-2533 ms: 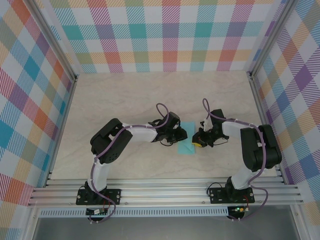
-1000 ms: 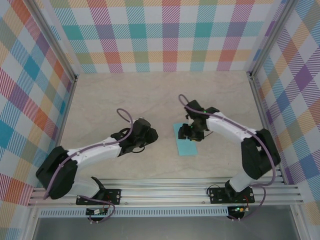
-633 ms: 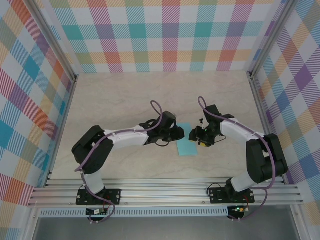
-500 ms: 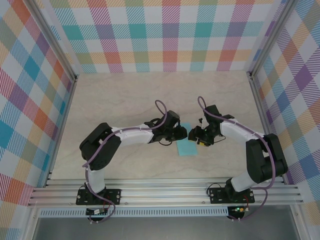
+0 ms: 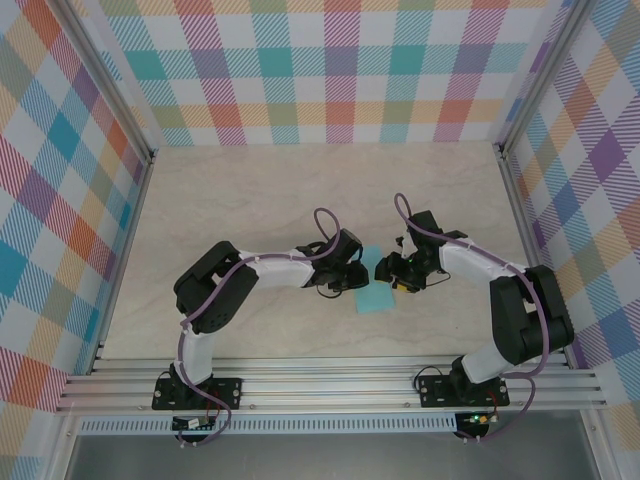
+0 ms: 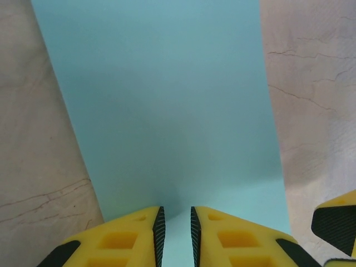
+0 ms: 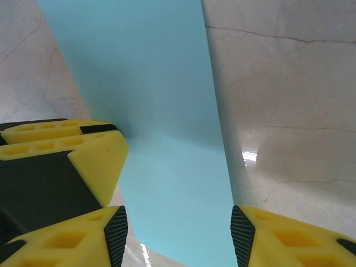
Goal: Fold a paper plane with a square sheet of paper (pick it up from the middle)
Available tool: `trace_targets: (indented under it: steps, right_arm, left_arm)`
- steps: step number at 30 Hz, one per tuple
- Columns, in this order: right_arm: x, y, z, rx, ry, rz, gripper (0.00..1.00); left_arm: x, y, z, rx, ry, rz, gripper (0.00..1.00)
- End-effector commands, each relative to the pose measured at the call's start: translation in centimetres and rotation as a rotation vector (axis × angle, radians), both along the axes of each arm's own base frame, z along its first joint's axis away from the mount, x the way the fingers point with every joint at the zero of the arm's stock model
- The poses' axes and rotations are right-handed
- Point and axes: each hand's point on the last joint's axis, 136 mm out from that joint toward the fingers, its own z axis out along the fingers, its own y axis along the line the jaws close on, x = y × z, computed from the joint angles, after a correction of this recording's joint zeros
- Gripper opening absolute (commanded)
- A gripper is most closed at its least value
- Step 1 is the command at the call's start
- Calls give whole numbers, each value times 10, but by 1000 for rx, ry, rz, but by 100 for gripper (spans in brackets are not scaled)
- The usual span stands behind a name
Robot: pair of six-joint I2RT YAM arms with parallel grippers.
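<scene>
Folded blue paper (image 5: 376, 297) near the counter's (image 5: 220, 200) middle, left tool (image 6: 176, 218) almost pressed together over it — whether it pinches, I cannot tell, right tool (image 7: 179, 233) spread — straddling the strip

This is a robot test cell in a lab: a pale marble-patterned tabletop (image 5: 250, 190) boxed in by pastel plaid fabric walls (image 5: 330, 70) on silver aluminium frame posts (image 5: 105, 90), with slotted aluminium rails (image 5: 330, 385) carrying black bolted arm base plates (image 5: 197, 392).

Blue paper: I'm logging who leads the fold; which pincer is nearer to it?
Left, narrowly. The left pincer has its tips close together at the edge of the blue paper; the right pincer stands open astride it from the opposite side.
</scene>
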Motion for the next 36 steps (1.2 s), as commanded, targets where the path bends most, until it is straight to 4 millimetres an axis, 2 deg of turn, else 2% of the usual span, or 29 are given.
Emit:
trace_targets:
  steps: [1,8,19,26,36]
  right_arm:
    - [-2,5,0,45,-1,15,54]
    - [-1,10,-2,78,15,12,55]
    - [2,-8,-16,-2,43,-12,57]
    - [3,11,-12,117,50,31,53]
    - [16,7,-4,101,16,57,50]
  left_arm:
    - [-9,13,-26,65,43,8,22]
    - [-12,21,-34,81,50,14,19]
    - [-11,24,-30,84,34,-2,19]
    - [-11,21,-28,73,32,-16,19]
    - [-12,21,-25,77,25,-43,19]
